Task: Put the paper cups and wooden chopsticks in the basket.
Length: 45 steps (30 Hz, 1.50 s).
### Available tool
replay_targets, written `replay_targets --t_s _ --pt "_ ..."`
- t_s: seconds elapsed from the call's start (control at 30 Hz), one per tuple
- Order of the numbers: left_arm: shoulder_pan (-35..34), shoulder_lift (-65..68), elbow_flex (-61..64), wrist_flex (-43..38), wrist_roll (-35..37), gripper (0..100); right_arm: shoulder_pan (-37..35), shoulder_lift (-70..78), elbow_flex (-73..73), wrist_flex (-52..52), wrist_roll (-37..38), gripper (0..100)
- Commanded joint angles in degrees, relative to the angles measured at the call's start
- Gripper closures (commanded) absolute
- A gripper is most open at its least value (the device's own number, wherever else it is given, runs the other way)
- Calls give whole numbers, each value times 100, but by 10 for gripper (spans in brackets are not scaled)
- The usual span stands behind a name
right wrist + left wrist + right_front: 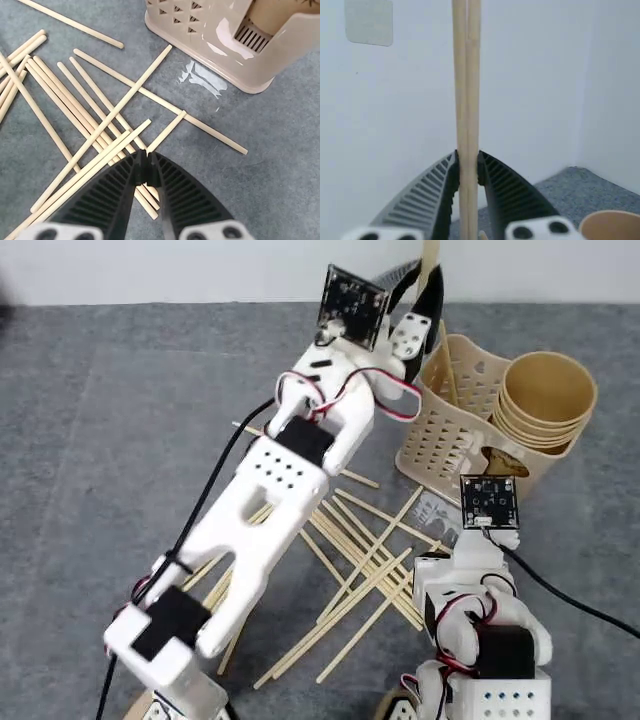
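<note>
Currently, paper cups (548, 390) are stacked in the basket's (440, 440) right end; two chopsticks (467, 75) are clamped by the left gripper (468, 159); the right gripper (146, 159) is pinched empty.

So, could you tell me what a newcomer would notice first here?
The left pincer grips two chopsticks upright by the basket, where stacked cups already sit. Loose chopsticks lie criss-crossed on the grey mat in front of the basket, with the right pincer shut just above them.
</note>
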State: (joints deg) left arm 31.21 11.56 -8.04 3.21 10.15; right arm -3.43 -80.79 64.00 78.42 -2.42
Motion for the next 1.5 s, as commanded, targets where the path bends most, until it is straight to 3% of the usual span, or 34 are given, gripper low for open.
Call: replay_targets --t_s 0.0,0.3,0.7,0.93,1.1,1.27,1.47 --pt "114 316 -769 -132 62 988 -4 -48 -343 13 -35 990" --pt "273 1336 -1411 -114 62 987 -4 -48 -343 40 -18 990" --pt "246 668 -1429 1204 62 987 -13 -48 -343 40 -9 990" --pt "-9 -668 -1437 2963 -26 987 -13 -48 -352 13 -9 990" --pt "-448 -1705 -1437 4501 -1134 987 -48 -48 -378 40 0 990" --pt "-1169 -2725 -1437 5969 -1670 987 -57 -48 -378 40 378 990" --pt "-2409 -3481 -1402 7358 -1714 987 -57 -40 -387 4 888 990"
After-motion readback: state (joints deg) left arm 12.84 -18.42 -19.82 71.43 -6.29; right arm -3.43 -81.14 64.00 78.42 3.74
